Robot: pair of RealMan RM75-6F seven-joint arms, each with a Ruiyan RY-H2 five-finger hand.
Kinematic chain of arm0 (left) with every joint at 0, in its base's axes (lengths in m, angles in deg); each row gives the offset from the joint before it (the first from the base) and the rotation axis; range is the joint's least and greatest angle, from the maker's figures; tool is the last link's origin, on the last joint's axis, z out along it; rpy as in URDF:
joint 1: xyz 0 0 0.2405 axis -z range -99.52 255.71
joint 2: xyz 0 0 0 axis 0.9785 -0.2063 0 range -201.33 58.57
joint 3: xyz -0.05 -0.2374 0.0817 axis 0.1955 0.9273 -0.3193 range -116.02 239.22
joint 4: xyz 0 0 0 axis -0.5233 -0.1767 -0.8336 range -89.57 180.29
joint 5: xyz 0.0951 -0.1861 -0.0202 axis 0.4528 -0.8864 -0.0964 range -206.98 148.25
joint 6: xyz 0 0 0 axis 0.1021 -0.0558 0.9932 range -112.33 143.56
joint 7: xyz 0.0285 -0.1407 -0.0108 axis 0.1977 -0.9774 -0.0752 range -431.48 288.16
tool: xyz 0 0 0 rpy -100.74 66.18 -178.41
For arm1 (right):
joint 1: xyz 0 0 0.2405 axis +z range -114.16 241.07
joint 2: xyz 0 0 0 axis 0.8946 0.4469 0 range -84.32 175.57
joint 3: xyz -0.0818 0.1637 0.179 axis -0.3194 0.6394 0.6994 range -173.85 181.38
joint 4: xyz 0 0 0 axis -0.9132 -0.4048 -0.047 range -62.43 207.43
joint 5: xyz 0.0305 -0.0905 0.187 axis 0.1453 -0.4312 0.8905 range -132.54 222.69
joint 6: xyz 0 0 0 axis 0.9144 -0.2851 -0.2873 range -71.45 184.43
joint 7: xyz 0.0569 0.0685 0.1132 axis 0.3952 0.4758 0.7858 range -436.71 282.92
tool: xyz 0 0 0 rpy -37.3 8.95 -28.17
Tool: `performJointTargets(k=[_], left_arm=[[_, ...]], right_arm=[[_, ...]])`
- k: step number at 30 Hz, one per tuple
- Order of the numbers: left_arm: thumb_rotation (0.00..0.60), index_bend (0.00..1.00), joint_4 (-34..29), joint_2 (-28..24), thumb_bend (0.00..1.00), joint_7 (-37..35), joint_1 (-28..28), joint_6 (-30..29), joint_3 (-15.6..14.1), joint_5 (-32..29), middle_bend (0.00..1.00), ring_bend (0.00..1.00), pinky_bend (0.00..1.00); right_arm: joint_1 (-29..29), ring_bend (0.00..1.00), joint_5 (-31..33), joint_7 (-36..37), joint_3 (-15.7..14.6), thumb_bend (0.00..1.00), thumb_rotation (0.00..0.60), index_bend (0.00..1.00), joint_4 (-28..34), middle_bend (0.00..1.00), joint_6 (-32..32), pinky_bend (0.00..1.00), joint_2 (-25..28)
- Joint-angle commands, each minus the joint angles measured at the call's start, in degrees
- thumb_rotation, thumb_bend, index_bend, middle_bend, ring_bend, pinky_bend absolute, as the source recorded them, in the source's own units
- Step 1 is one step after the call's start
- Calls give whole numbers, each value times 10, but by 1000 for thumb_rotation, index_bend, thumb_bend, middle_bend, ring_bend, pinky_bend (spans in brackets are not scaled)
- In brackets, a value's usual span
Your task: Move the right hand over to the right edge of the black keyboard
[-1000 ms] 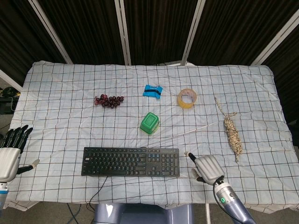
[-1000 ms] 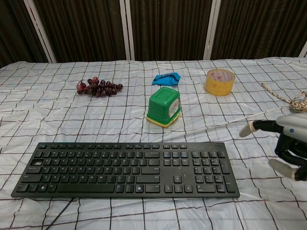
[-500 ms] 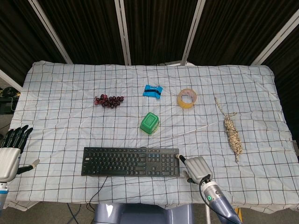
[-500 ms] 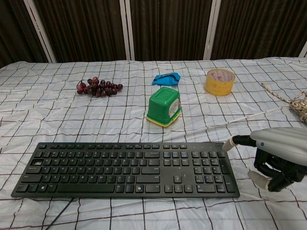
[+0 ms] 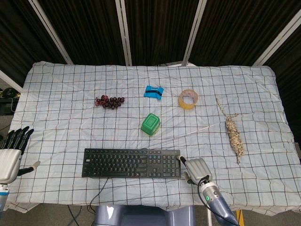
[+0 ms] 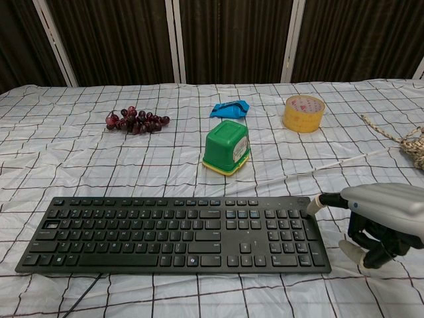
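Observation:
The black keyboard (image 5: 131,163) lies near the table's front edge, its cable running off the front. My right hand (image 5: 196,168) rests on the cloth just beside its right end. Seen from the chest view, this hand (image 6: 381,222) has most fingers curled under the palm with nothing in them, and its index fingertip touches the top right corner of the keyboard (image 6: 172,232). At the far left edge of the table my left hand (image 5: 10,155) is held up with fingers straight and thumb out, holding nothing.
Behind the keyboard stands a green cup (image 5: 150,124), upside down. Farther back are dark grapes (image 5: 109,101), a blue packet (image 5: 154,92) and a yellow tape roll (image 5: 188,98). A coiled rope (image 5: 233,134) lies to the right, its thin string trailing toward the keyboard.
My right hand has slid left across the cloth from a gap away to the keyboard's right end, where its index finger now touches the edge. The left hand has stayed put.

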Motion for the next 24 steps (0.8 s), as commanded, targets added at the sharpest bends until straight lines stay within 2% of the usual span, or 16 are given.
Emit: performJointTargets(k=[1, 15, 21, 24], left_arm=[[600, 0, 0, 0, 118, 0, 0, 1, 0, 0, 0, 0, 0], [600, 0, -1, 0, 119, -1, 0, 1, 0, -1, 0, 0, 0], [600, 0, 0, 0, 117, -1, 0, -1, 1, -1, 0, 0, 0], [600, 0, 0, 0, 117, -1, 0, 0, 1, -3, 0, 0, 0]], right_arm=[[4, 876, 9, 0, -1, 551, 600, 140, -5, 882, 3, 748, -5], [18, 879, 35, -12, -14, 561, 600, 140, -7, 884, 25, 750, -26], [20, 878, 13, -1, -8, 560, 600, 140, -1, 884, 41, 750, -25], [16, 858, -18, 12, -3, 497, 600, 141, -2, 882, 59, 746, -23]])
